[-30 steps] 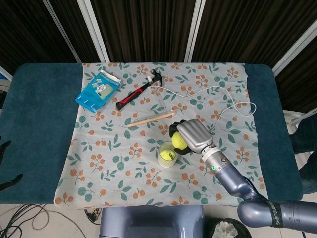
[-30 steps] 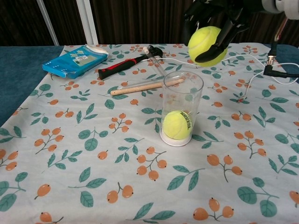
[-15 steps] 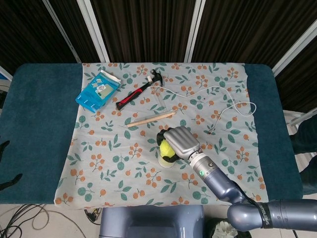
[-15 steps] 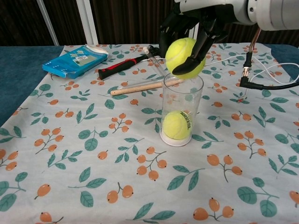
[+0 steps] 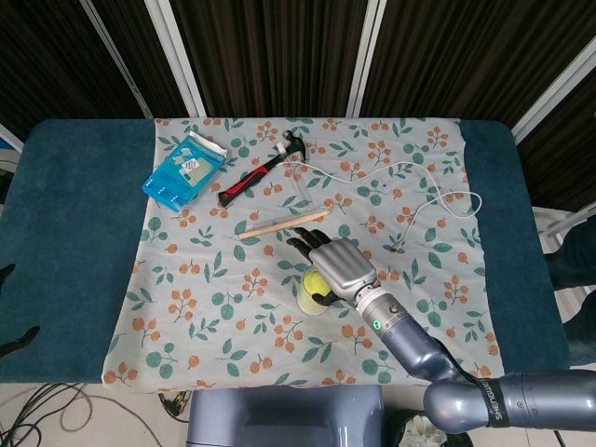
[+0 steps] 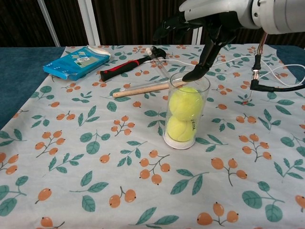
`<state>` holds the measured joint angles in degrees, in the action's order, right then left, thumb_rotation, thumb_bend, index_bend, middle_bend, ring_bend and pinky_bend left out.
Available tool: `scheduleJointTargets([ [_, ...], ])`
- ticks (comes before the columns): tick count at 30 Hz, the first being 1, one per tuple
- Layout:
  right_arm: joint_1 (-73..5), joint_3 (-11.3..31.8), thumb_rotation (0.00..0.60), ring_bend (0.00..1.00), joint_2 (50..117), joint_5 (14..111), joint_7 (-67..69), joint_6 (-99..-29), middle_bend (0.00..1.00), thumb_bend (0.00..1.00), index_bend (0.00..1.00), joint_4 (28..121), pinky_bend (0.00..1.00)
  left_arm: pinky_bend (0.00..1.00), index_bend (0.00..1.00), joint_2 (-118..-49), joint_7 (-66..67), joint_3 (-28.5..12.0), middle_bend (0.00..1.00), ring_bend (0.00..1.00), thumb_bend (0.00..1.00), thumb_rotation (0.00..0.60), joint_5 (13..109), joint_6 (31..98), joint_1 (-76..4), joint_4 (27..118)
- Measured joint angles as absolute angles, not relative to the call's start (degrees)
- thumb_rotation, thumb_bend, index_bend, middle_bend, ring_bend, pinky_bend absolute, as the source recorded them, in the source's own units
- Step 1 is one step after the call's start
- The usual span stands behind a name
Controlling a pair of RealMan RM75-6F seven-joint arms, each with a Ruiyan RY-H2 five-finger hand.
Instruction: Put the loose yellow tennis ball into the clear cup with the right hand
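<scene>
Leaf-and-berry cloth, teal table, two yellow balls in clear plastic

The white tablecloth (image 6: 86,157) is printed with teal-green leaves and orange berries on thin brown stems, and it lies on a deep teal table top (image 5: 70,242). Inside the clear plastic cup (image 6: 186,138) sit two bright yellow-green felt tennis balls (image 6: 186,102), the lower one carrying dark lettering. The silver-grey right hand (image 6: 209,21) has black fingers (image 6: 205,59) and a blue-grey metal forearm (image 5: 419,340). Further back lie a light blue packet with white patches (image 6: 76,62), a black hammer with a red grip (image 6: 128,67), a pale wooden stick (image 6: 143,89) and a thin white cable (image 5: 410,177). Behind the table hang dark brown slatted panels (image 5: 279,56) between white frames.
</scene>
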<state>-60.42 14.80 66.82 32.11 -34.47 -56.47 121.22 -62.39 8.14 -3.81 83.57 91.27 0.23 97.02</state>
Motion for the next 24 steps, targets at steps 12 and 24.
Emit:
scheduleJointTargets([
  [12,-51.7,14.4,0.600,0.06,58.0,45.1,-30.8,-69.1,0.01,0.31,0.10,124.6,0.09,0.00,0.14,-62.6,8.7,-3.9,0.00,0.00,0.02,0.600,83.2,91.1,0.2,97.1],
  [24,-28.5,-0.2,0.600,0.04,54.4,74.4,-21.8,-85.6,0.01,0.31,0.09,117.4,0.09,0.00,0.14,-62.5,9.5,-2.9,0.00,0.00,0.02,0.600,84.0,89.7,-0.2,98.0],
])
